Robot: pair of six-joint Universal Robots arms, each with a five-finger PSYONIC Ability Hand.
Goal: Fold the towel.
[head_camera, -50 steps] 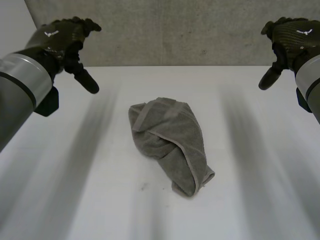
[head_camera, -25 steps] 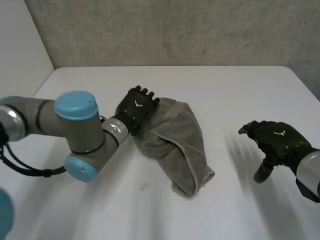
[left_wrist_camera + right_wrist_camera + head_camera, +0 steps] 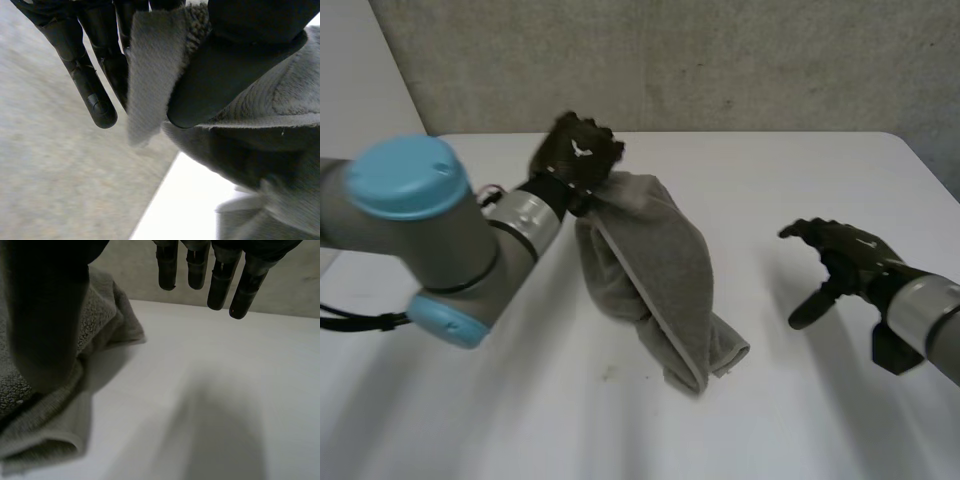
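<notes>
1. The left arm (image 3: 440,230), grey with light-blue caps, reaches across the left half of the white table (image 3: 770,420) toward its far edge.
2. The left hand (image 3: 578,155) is at the far end of the towel (image 3: 660,270), closed on it. In the left wrist view the thumb (image 3: 240,65) presses a hemmed strip of the towel (image 3: 280,100) against the fingers (image 3: 95,95), a firm pinch on the cloth's edge.
3. The grey towel is about mid-table. Its far end is held up off the surface in that pinch. From there it drapes down toward the near side, where its lower end lies bunched and partly folded over on the table.
4. The right hand (image 3: 840,260) is over the table to the right of the towel, apart from it and holding nothing. Its fingers are loosely spread and its thumb points downward. In the right wrist view the fingers (image 3: 220,280) hang straight with gaps between them, and the towel (image 3: 45,435) lies on the table beside the thumb.
</notes>
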